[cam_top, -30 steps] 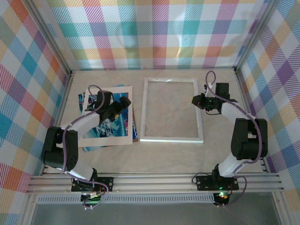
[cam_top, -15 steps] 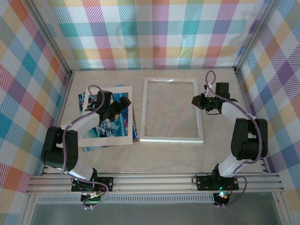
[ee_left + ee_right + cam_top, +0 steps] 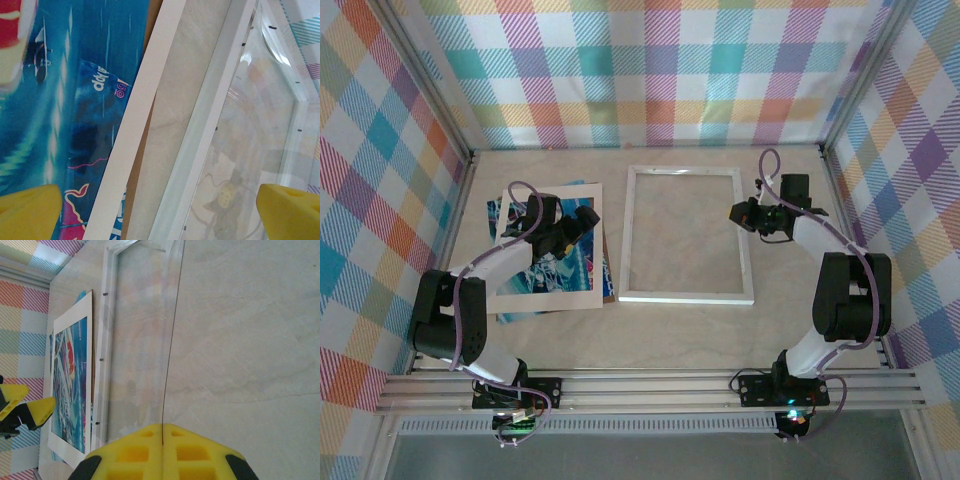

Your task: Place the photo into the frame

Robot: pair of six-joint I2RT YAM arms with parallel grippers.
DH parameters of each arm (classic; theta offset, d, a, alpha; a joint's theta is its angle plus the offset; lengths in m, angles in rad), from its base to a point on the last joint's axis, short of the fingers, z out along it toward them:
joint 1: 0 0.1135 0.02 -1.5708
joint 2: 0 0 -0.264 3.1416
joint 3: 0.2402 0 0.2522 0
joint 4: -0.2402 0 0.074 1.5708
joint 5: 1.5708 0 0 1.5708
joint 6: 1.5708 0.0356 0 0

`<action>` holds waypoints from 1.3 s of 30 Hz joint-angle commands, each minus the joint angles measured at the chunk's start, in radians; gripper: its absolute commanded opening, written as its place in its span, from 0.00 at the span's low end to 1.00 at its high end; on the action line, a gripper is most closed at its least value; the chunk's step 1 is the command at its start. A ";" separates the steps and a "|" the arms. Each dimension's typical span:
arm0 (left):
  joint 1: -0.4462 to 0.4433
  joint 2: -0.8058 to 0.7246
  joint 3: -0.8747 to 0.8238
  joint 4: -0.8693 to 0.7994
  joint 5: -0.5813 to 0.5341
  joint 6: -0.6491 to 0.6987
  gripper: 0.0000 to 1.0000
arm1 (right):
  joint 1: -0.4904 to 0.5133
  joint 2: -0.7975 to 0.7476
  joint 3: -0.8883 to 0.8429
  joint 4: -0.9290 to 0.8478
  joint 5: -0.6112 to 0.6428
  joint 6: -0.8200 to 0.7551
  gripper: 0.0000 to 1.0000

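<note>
Hovering over photo (image 3: 552, 272), left hand (image 3: 568, 228) spread wide. Photo lies left on desk (image 3: 670, 335) under cream mat (image 3: 545, 300), narrow gap to frame (image 3: 685, 297) at centre. At frame's right edge, right hand (image 3: 738, 215) closed.

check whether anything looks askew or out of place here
The stack left of the frame is untidy. The photo lies rotated under the cream mat, so blue corners poke out past the mat's top and left edges, and a brown board shows along its right side. The frame itself lies square.
</note>
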 commanded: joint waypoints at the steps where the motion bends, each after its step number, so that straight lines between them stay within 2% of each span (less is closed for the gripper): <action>1: -0.013 -0.005 -0.006 0.014 0.000 0.015 1.00 | -0.013 -0.016 0.042 -0.021 -0.024 -0.034 0.00; 27: -0.014 -0.008 -0.008 0.011 -0.003 0.018 1.00 | -0.017 -0.058 0.012 -0.016 0.018 -0.002 0.00; 39: -0.013 -0.003 0.001 0.008 0.000 0.017 1.00 | -0.016 -0.035 0.017 -0.020 -0.006 0.002 0.00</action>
